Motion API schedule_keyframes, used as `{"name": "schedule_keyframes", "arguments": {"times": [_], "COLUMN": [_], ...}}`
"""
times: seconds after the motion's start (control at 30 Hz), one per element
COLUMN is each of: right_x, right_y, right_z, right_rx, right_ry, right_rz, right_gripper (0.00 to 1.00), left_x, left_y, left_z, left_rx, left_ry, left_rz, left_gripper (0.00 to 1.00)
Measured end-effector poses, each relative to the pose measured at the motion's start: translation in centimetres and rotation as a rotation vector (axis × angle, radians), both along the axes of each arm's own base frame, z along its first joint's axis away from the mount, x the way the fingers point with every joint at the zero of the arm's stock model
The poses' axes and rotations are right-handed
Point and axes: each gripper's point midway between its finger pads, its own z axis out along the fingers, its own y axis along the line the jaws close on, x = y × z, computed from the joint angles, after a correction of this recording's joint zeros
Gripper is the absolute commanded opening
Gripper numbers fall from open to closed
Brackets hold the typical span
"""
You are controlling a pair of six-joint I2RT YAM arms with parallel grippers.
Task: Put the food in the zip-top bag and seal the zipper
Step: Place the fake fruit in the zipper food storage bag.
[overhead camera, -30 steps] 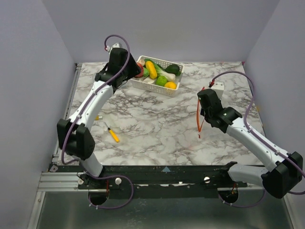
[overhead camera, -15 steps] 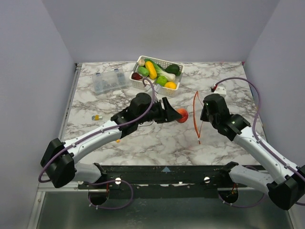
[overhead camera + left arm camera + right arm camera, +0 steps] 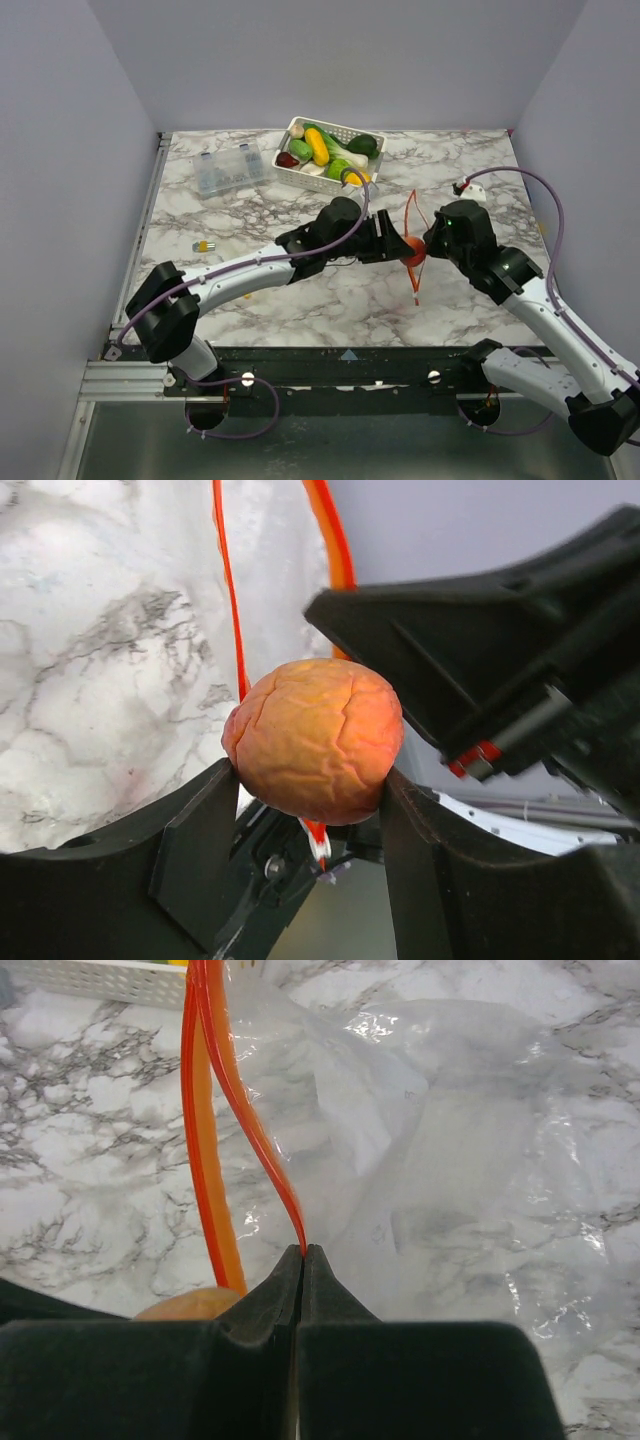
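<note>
My left gripper (image 3: 405, 246) is shut on an orange wrinkled toy fruit (image 3: 315, 738), also seen from above (image 3: 412, 248), held right at the mouth of the zip-top bag. My right gripper (image 3: 432, 243) is shut on one lip of the red-orange zipper (image 3: 245, 1110) and holds the mouth lifted. The other zipper strip (image 3: 227, 590) runs past the fruit. The clear bag (image 3: 470, 1160) spreads on the marble beyond my right fingers. More toy food (image 3: 317, 146) lies in the white slotted basket (image 3: 300, 180) at the back.
A clear compartment box (image 3: 226, 170) sits at the back left. A small yellow-handled tool (image 3: 204, 245) lies on the left of the marble table (image 3: 250, 215). Grey walls enclose the table on three sides.
My left arm swung from the basket to the right with the orange fruit, reaching the bag mouth. My right gripper shifted slightly, keeping hold of the zipper.
</note>
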Motion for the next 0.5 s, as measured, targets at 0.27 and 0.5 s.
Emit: {"name": "schedule_keyframes", "arguments": {"times": [0.27, 0.5], "right_x": [-0.7, -0.9], "right_y": [1.4, 1.9], "right_z": [1.2, 1.9], "right_rx": [0.108, 0.140], "right_ry": [0.009, 0.004], "right_rz": [0.025, 0.041], "right_gripper": [0.01, 0.01], "left_x": [2.2, 4.3], "left_y": [0.9, 1.1], "left_z": [-1.7, 0.0], "left_rx": [0.133, 0.246], "left_ry": [0.004, -0.068], "left_rz": [0.118, 0.195], "left_gripper": [0.00, 0.00]}}
